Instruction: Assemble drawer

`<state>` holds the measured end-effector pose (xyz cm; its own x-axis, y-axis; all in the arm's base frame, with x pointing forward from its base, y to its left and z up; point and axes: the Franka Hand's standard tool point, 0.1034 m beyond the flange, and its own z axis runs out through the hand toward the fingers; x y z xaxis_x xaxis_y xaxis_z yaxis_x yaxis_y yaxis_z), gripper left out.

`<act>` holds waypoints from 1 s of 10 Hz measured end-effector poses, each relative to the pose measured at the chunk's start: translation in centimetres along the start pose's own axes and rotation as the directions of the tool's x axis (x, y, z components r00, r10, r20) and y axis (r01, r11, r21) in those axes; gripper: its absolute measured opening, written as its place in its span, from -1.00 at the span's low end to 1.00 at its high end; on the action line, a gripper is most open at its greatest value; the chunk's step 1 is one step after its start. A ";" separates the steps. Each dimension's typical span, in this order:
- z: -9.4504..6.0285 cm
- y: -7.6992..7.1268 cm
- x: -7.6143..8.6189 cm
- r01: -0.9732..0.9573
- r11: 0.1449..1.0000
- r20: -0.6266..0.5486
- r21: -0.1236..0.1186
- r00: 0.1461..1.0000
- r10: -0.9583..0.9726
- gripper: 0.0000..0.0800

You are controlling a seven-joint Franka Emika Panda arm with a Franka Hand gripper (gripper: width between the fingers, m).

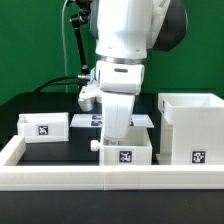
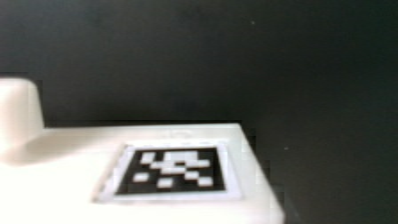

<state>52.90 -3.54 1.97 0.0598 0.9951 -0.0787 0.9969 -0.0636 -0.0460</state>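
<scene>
The drawer lies in three white parts. One small open-top box [image 1: 124, 152] with a square tag stands at the front centre by the rail. The second small box [image 1: 42, 125] is at the exterior view's left. The tall housing [image 1: 190, 128] is at the right. My gripper [image 1: 116, 138] reaches straight down onto the centre box, and its fingertips are hidden behind the box's wall. The wrist view shows that box's tagged face [image 2: 175, 168] in its lower part, very close and blurred. A white rounded piece [image 2: 18, 115] rises beside the tagged face. I cannot tell whether the jaws are closed on the box.
The low white border rail [image 1: 110, 180] runs along the front and up the left side. The marker board [image 1: 90, 120] lies flat behind the arm. The black table [image 1: 60, 145] shows between the left box and the centre box.
</scene>
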 end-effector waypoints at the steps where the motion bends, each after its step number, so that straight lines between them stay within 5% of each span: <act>1: 0.1 0.1 0.0 -0.005 1.000 -0.002 -0.020 1.000 0.005 -0.90; 3: 0.1 0.2 0.0 -0.011 0.999 -0.005 -0.045 1.000 0.010 -0.90; 8: 0.7 1.0 2.9 0.043 0.998 0.019 -0.049 0.999 -0.042 -0.90; 10: 0.8 1.0 2.5 0.035 0.998 0.019 -0.048 0.999 -0.034 -0.90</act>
<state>54.02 -1.20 0.96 0.0253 0.9951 -0.0957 0.9997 -0.0254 -0.0006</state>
